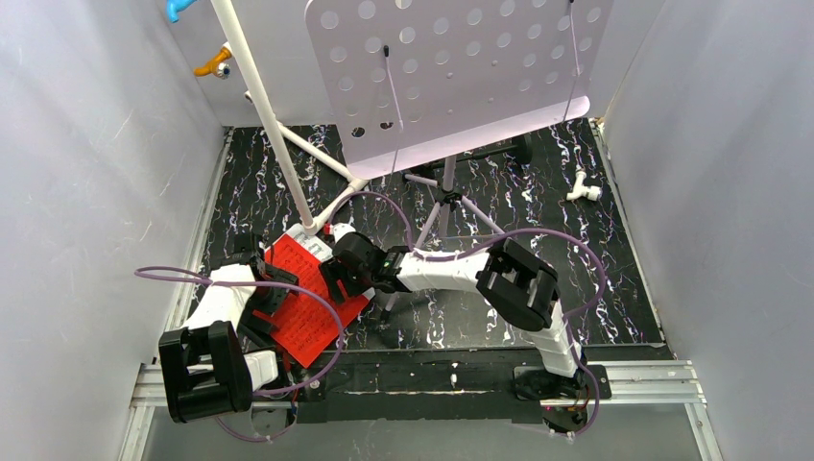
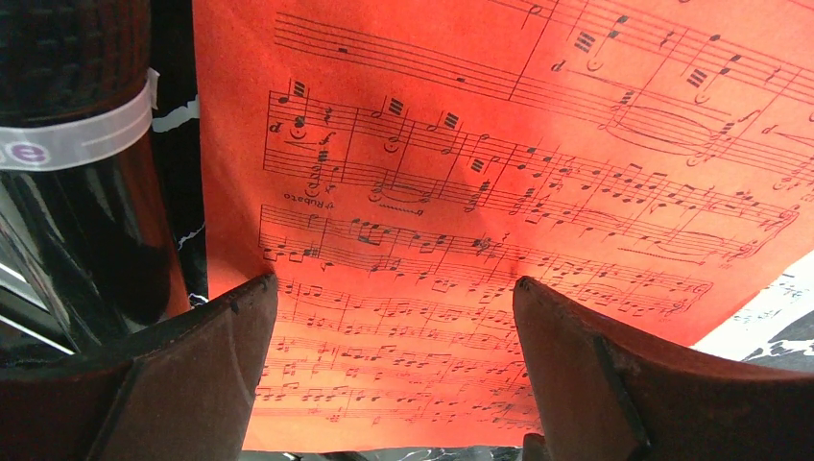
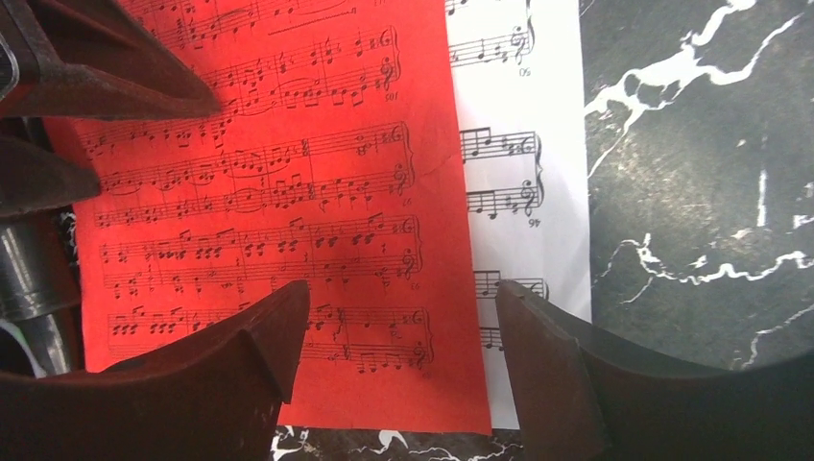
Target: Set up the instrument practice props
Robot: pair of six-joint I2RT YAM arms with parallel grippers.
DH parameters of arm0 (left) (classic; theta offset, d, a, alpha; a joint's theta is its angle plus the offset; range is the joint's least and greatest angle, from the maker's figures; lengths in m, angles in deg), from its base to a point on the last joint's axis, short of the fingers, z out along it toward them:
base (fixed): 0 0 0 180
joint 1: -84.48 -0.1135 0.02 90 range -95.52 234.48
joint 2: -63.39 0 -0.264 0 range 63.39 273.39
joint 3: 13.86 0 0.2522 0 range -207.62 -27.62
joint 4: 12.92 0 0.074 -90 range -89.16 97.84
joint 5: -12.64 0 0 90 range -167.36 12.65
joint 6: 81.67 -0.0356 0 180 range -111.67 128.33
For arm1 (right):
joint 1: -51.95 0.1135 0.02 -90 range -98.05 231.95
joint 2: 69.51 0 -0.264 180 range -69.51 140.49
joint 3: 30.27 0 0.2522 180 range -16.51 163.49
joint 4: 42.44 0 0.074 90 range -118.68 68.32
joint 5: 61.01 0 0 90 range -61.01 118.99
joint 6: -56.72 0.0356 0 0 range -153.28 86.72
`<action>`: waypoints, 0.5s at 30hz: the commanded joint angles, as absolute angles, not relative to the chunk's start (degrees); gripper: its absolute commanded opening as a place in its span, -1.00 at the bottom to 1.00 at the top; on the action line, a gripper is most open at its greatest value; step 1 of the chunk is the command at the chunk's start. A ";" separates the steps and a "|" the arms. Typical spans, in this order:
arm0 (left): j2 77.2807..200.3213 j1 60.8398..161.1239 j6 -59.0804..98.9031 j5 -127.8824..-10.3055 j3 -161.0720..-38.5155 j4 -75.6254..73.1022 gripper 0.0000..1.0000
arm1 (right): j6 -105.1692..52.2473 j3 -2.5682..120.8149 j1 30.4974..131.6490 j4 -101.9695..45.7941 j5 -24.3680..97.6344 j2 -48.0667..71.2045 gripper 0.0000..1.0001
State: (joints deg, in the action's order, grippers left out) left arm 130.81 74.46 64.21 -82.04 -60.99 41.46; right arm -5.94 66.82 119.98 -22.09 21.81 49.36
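The red music sheet [image 1: 307, 312] lies flat on the black marbled mat at the near left, on top of the white music sheet [image 3: 523, 173], whose right edge sticks out. My left gripper [image 1: 272, 300] [image 2: 395, 288] hovers open just over the red music sheet [image 2: 499, 144], nothing between its fingers. My right gripper [image 1: 336, 277] [image 3: 401, 288] is open too, straddling the right edge of the red music sheet [image 3: 288, 192]. The lilac perforated music stand [image 1: 451, 77] rises on its tripod legs [image 1: 446, 206] at the back centre. No microphone is clearly visible.
A white PVC pipe frame [image 1: 269, 125] stands slanted at the back left, its foot near the sheets. A white pipe fitting [image 1: 583, 190] lies at the back right. Orange [image 1: 213, 67] and blue [image 1: 178, 8] fittings hang at the far left. Grey walls close both sides.
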 commanded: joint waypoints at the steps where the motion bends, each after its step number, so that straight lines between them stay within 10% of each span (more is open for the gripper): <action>1: 132.39 74.20 64.32 -81.57 -58.48 40.04 0.82 | -2.99 64.80 119.62 -26.94 28.31 49.16 0.57; 15: 132.59 74.19 64.59 -81.09 -58.22 39.76 0.81 | 4.00 62.01 118.30 -31.93 33.12 46.01 0.45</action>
State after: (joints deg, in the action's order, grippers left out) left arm 131.03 74.46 64.21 -81.82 -60.99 41.40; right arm 0.42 63.10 118.95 -29.28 30.07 49.09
